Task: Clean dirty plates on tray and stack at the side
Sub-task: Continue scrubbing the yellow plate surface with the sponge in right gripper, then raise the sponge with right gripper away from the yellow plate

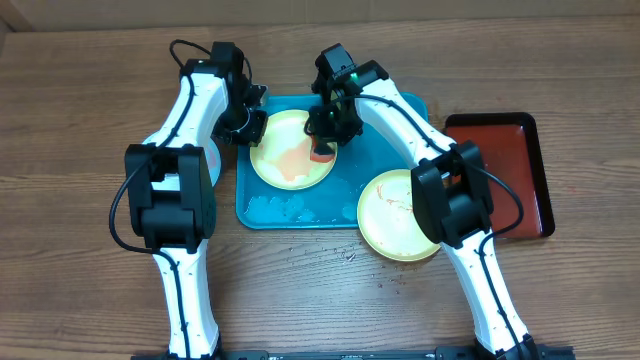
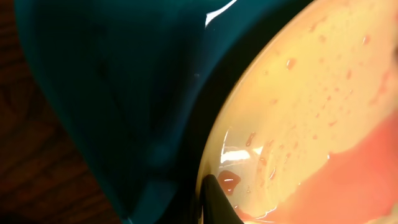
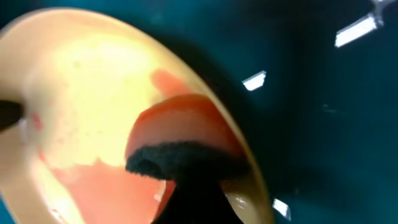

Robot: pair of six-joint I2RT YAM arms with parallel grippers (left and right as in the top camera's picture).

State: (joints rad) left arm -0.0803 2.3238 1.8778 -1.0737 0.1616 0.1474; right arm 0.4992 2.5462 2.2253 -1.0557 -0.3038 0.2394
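The turquoise tray (image 1: 340,200) carries a smeared yellow plate (image 1: 275,138), being scrubbed. The left gripper (image 1: 250,128) pinches its rim, jaws closed; the right gripper (image 1: 324,140) is clamped on a pink sponge (image 1: 322,156) pressed to it. Next, likely: wipe across the sauce (image 1: 297,160), rim held steady.

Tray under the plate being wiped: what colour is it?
Turquoise blue; the tray shows best in the overhead view.

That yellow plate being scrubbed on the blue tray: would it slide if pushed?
Probably: the plate looks wet and glossy on the smooth tray, so it likely slips. It seems thin plastic, so probably light, stiff and not fragile.
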